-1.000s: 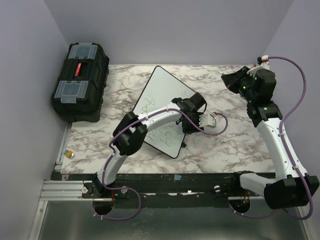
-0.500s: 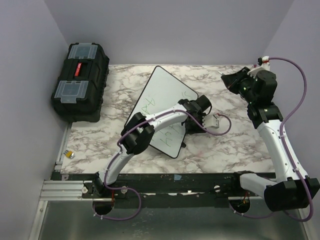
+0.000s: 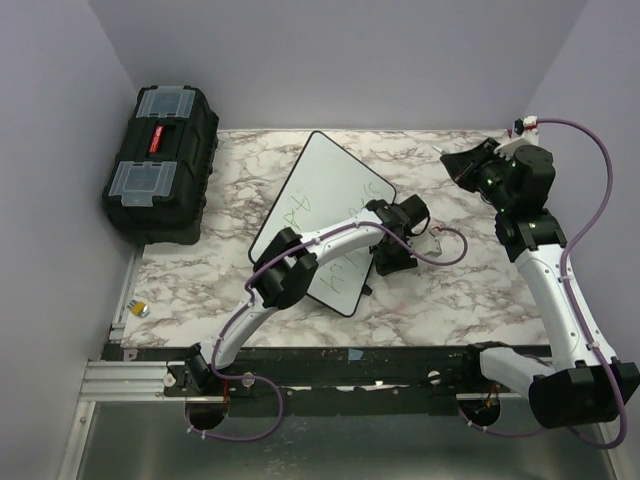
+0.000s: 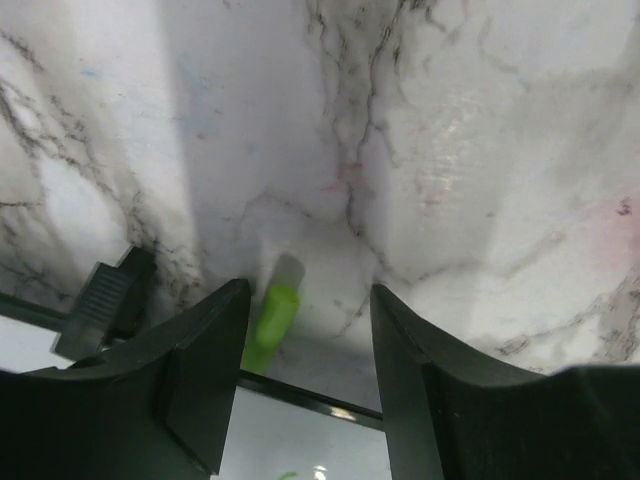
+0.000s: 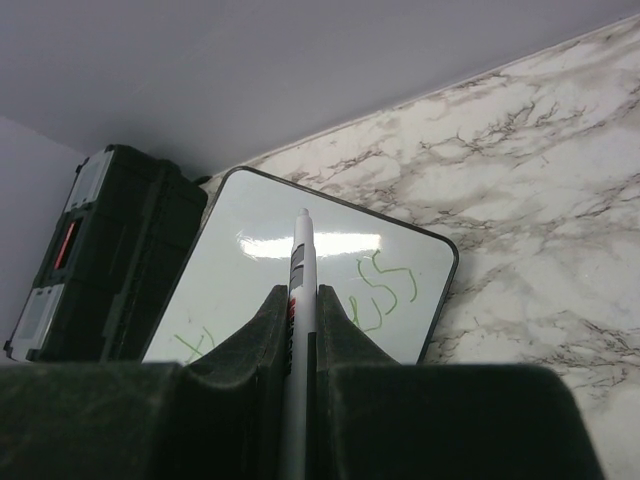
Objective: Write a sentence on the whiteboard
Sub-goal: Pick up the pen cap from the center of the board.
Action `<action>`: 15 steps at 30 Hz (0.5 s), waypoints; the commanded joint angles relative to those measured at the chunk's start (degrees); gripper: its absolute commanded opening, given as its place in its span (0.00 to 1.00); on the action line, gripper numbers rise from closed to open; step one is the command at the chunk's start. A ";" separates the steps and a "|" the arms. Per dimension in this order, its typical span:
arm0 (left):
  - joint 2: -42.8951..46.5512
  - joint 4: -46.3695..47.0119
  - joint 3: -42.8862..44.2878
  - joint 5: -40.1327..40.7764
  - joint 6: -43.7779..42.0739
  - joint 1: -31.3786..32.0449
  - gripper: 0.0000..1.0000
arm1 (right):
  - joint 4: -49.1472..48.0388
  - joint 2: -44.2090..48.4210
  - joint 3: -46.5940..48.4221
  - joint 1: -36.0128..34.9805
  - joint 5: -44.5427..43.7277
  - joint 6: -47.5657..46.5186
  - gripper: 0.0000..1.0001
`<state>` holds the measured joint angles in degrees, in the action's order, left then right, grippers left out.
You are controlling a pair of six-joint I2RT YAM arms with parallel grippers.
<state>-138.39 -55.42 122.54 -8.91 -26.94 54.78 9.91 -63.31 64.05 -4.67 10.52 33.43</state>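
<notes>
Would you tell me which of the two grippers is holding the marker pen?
The right gripper: its jaws are clamped on the white pen, whereas the left gripper stands open over a small green object.

Overhead and right wrist views share whiteboard (image 3: pixel 320 185)

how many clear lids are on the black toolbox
2 on the toolbox: the far clear lid at its back end, the near clear lid at its front end. None seems hidden.
</notes>
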 commanded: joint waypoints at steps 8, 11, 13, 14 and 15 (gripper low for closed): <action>-2.88 2.66 -5.95 1.44 4.00 0.15 0.46 | -0.68 0.64 -1.30 -0.14 2.13 0.27 0.01; -2.26 3.42 -6.62 1.39 4.00 0.15 0.36 | -0.85 0.57 -1.37 -0.17 2.13 0.33 0.01; -1.78 3.63 -7.35 1.63 4.00 0.15 0.32 | -0.80 0.55 -1.39 -0.16 2.21 0.32 0.01; -1.42 3.66 -7.96 1.82 4.00 0.15 0.30 | -0.83 0.55 -1.47 -0.17 2.21 0.34 0.01; -1.01 4.02 -8.64 1.86 3.95 0.15 0.27 | -0.80 0.56 -1.60 -0.17 2.28 0.36 0.01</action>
<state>-137.12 -51.27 118.43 -8.78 -23.03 54.89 9.91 -63.11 63.29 -4.67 11.51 33.50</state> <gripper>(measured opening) 0.320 0.131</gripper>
